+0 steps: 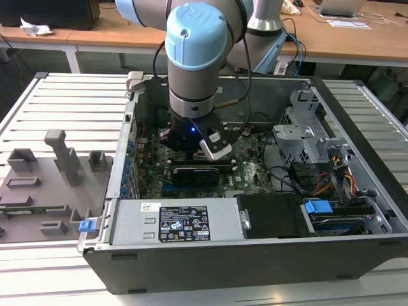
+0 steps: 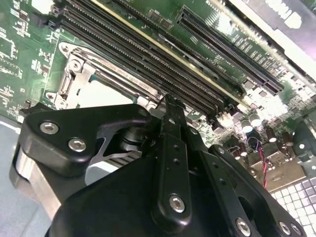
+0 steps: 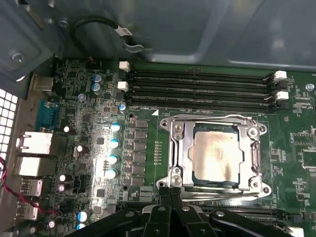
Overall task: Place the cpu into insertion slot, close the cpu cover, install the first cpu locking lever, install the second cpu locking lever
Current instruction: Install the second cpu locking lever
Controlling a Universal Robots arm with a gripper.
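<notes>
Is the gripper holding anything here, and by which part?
Nothing appears held: the cpu sits in the insertion slot under the closed cpu cover, ahead of the gripper.

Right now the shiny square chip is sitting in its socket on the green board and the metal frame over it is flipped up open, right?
Not quite. In the first wrist view the cpu cover lies flat, closed around the cpu. The chip does sit in its socket.
</notes>
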